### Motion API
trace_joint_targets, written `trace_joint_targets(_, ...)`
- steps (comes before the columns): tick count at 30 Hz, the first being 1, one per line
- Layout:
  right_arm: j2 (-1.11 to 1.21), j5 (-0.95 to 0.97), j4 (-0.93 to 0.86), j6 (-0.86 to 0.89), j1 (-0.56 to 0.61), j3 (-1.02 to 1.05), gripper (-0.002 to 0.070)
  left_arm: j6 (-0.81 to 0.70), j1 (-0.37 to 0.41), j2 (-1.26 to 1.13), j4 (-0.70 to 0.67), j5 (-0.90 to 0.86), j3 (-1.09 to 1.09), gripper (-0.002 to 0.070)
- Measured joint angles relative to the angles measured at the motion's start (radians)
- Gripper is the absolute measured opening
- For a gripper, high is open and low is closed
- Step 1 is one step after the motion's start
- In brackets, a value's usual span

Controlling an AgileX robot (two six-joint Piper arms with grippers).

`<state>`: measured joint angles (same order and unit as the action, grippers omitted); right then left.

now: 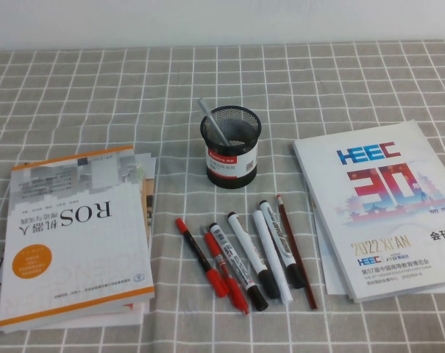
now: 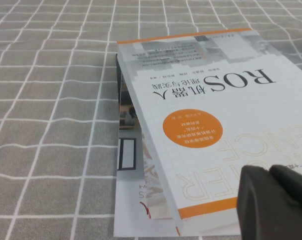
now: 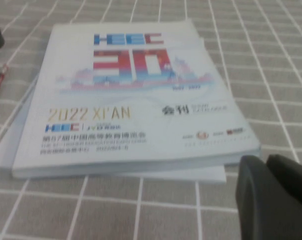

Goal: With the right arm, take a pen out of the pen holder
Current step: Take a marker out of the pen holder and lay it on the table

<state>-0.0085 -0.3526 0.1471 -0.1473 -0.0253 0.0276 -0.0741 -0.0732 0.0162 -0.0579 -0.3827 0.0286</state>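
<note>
Both left claw (image 2: 268, 175) and right claw (image 3: 265, 162) look matte-black.

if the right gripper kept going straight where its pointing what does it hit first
Probably the HEEC booklet corner: the shut right gripper hovers just short of it. Left gripper sits over the ROS book.

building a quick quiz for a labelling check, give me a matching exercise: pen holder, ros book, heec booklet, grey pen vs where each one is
Things: 1 pen holder; 2 ROS book; 3 HEEC booklet; 4 grey pen.
Places: A on the robot's left; B leaning inside the pen holder; C centre, beyond the row of markers; D on the robot's right.
Pairs: 1-C, 2-A, 3-D, 4-B.
Left gripper is by the ROS book's corner, right gripper by the HEEC booklet's corner, both with jaws shut.
</note>
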Motion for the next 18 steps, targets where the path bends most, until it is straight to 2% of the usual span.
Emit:
trace_joint_targets(3,0.000,-0.054,-0.002,-0.002,0.000,0.000,-0.0013,0.000,0.000,0.000,0.000,0.000,0.000,-0.0003)
trace_joint_targets(18,0.000,-0.055,-0.002,-0.002,0.000,0.000,-0.0013,0.000,0.000,0.000,0.000,0.000,0.000,-0.0003)
